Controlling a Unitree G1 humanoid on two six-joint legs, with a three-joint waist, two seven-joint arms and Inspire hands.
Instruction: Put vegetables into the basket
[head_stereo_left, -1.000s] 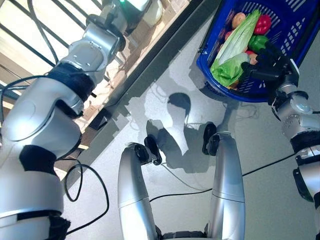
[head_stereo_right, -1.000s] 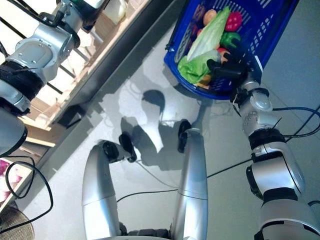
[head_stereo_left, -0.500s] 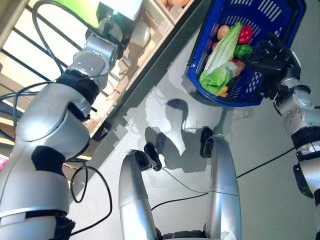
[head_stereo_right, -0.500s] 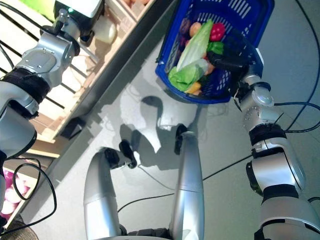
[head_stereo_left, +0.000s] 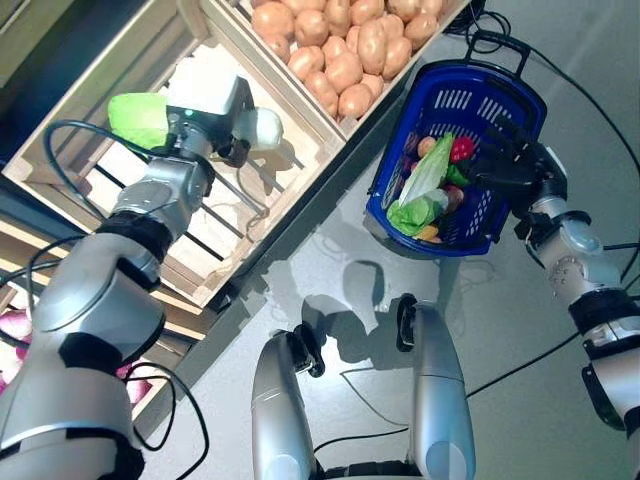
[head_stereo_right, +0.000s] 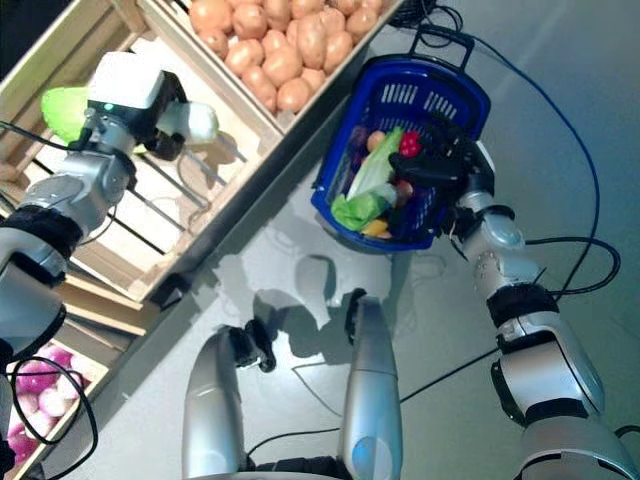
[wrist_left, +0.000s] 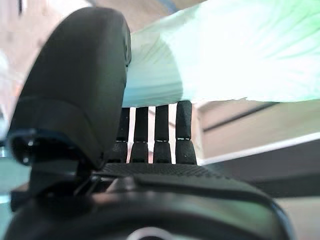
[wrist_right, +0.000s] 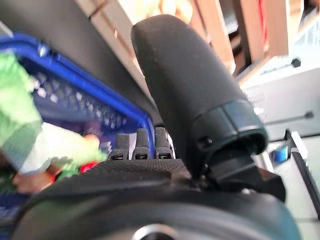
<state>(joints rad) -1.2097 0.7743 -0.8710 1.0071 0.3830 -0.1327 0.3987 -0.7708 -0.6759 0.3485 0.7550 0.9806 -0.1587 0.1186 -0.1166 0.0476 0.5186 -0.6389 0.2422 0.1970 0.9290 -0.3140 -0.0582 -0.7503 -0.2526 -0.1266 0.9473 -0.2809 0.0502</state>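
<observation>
Reaching into a slatted wooden crate (head_stereo_left: 200, 200) at the left of the scene, the robot's left hand (wrist_left: 90, 90) closes its fingers (wrist_left: 162, 130) and thumb around a pale green leafy cabbage (head_stereo_left: 138, 118), whose white stem end (head_stereo_left: 262, 127) pokes out on the hand's other side. The wrist view confirms the grip, with the vegetable pressed between the thumb and the row of fingers. Just beyond, a second wooden crate (head_stereo_left: 225, 20) at the far side is heaped with brown potatoes (head_stereo_left: 345, 45).

At the right, the right hand (head_stereo_left: 515, 165) rests over the near-right rim of a blue plastic shopping basket (head_stereo_left: 465, 100) standing on the grey floor (head_stereo_left: 520, 400). Its fingers reach over the rim into the basket, but they are not gripping it. The basket already holds a long pale green leafy vegetable (head_stereo_left: 425, 175), a red pepper (head_stereo_left: 461, 149), a green pepper (head_stereo_left: 457, 174) and other small produce. A bin of purple onions (head_stereo_right: 35, 415) shows at the near left.
</observation>
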